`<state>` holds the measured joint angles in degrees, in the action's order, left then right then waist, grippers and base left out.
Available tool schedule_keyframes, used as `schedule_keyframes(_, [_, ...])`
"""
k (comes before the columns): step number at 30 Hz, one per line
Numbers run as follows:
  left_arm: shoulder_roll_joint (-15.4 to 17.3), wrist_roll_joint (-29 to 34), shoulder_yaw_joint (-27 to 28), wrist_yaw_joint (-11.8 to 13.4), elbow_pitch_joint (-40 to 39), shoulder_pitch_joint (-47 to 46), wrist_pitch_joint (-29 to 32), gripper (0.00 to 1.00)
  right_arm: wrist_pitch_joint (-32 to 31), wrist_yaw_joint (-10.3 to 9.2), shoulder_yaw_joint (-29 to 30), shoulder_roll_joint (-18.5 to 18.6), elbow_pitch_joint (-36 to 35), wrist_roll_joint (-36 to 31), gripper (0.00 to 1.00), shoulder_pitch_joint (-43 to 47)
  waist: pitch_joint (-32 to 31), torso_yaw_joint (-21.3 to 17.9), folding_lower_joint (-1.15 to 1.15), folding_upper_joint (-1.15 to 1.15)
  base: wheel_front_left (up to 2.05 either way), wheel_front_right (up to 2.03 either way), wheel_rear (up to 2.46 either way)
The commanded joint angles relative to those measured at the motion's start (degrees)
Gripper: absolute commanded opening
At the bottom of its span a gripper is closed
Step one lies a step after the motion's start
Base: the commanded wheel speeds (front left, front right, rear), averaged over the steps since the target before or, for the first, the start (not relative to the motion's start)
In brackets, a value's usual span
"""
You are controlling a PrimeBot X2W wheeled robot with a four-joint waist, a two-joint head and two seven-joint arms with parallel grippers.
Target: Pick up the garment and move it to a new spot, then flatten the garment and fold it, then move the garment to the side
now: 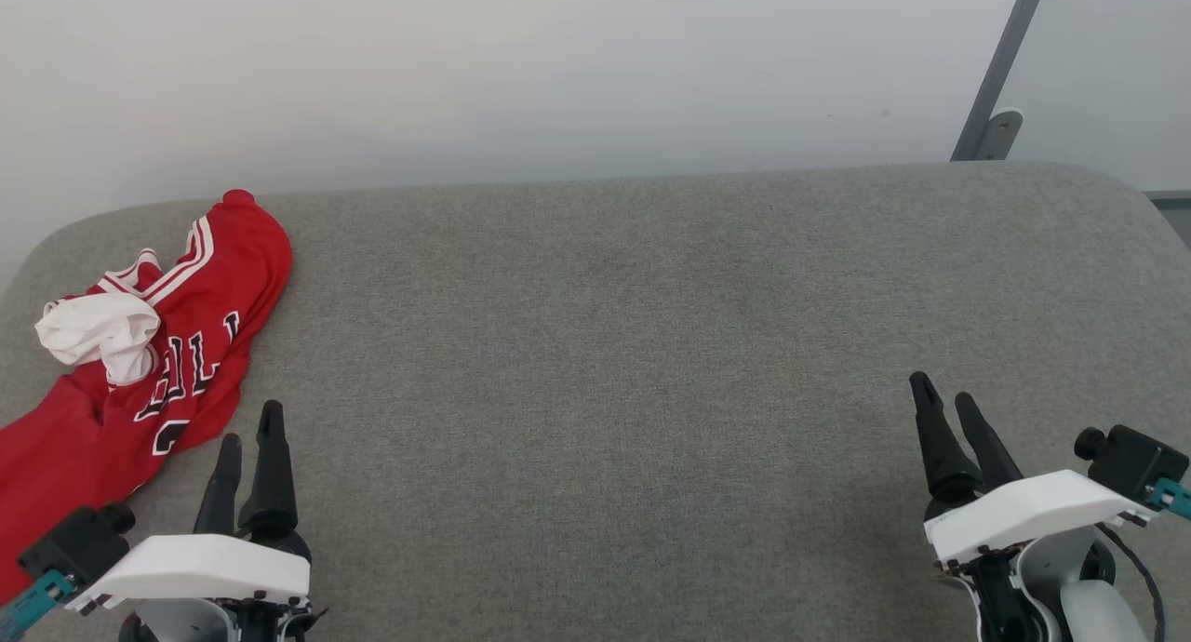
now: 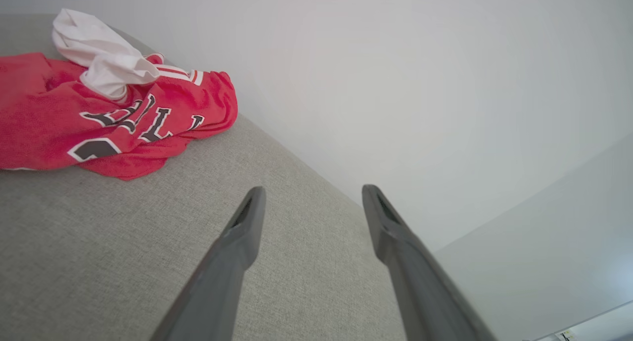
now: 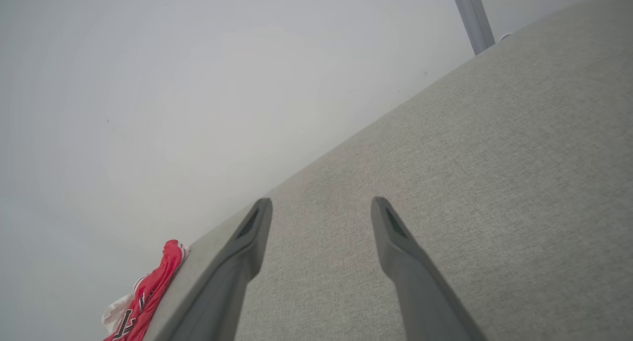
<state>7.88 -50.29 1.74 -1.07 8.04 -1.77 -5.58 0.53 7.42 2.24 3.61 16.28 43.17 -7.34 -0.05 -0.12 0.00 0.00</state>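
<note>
**Step 1, pickup not yet started: both pincers empty**

The garment (image 1: 140,381) sits crumpled at 9–10 o'clock on the desk (image 1: 605,344), up by the far-left rounded corner. It's a red heap with a white sleeve wadded on top, and the chest letters are partly readable. Its lower end runs out of the head view at 8 o'clock, so I can't tell whether it hangs over the left edge.

The left pincer (image 1: 249,428) is at 7 o'clock, released and holding nothing, just beside the garment's near hem but not touching it. The right pincer (image 1: 942,391) is at 5 o'clock, also released and empty, well apart from the cloth.

Next move, my read: the left arm reaches toward 10 o'clock, pinches a good fold of red body rather than the loose sleeve, lifts, and carries it toward the centre. The right side is too far away to help until then.

Room: the middle and right of the desk are bare grey fabric, plenty for spreading. Wall (image 1: 558,65) runs tight along the 12 o'clock edge, with a metal post (image 1: 1000,74) at 1–2 o'clock. Risk is cloth dragging off the left edge.
</note>
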Motion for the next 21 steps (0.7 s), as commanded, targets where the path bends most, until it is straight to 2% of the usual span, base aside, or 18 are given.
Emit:
schedule_keyframes(1, [0.64,1.18,0.01,-0.27,-0.95,0.05,-0.39,1.0,0.47,0.08,-0.04,0.23,-0.94,-1.16,1.0,-1.27,0.0,0.01,0.0,0.0,0.0,0.0,0.0])
schedule_keyframes(21, [1.33,12.51,-0.39,-1.03,-2.12,1.1,-3.65,1.0,1.78,0.09,-0.91,0.21,-2.1,-13.11,1.0,-1.74,-0.11,-0.01,0.0,0.0,0.0,0.0,0.0])
